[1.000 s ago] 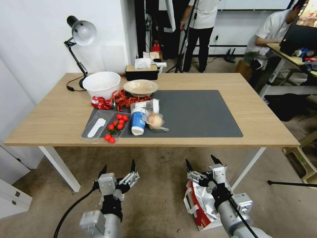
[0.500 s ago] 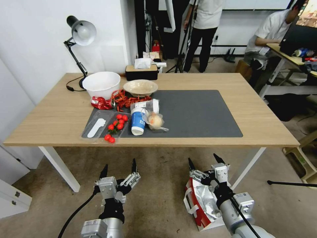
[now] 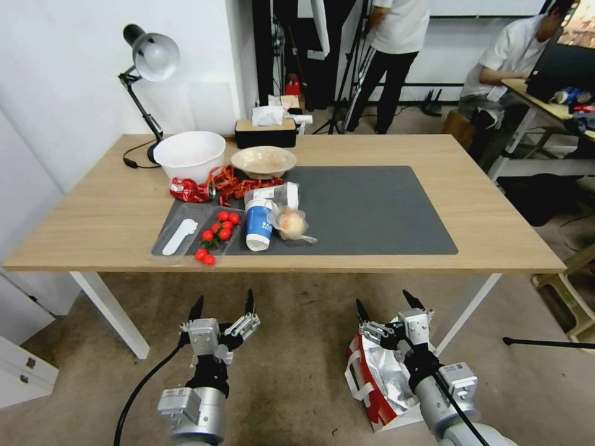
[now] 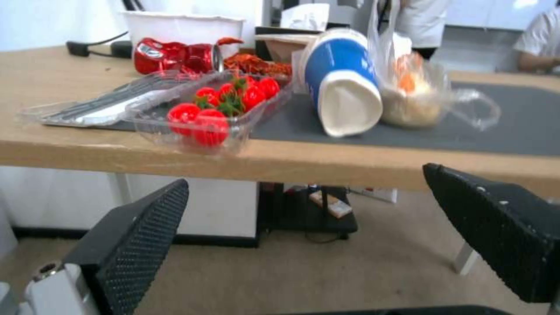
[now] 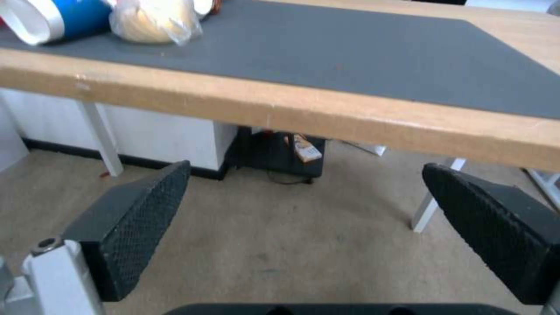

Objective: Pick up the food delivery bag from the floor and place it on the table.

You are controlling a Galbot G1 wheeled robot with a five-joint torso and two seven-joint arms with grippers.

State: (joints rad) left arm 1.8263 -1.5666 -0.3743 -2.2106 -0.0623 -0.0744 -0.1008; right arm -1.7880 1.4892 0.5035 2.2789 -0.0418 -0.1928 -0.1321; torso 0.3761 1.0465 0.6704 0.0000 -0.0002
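On the floor [image 3: 297, 347], the food delivery bag [image 3: 378, 384] lies beneath the wide-open, empty right claw [image 3: 387, 306]; the left claw [image 3: 223, 303] gapes idle, short of the worktop [image 3: 496, 217].

**Surfaces and materials around the table**

The table [image 3: 434, 155] has a matt, pale wood top carrying a smooth dark mat [image 3: 365, 210]. On the rough, mottled floor [image 3: 297, 347], the bag [image 3: 378, 384] shows crinkled shiny foil inside. Both grippers' fingers [image 5: 140, 210] have black, finely dimpled pads. A clear glossy plastic tray [image 4: 204, 118] holds tomatoes.
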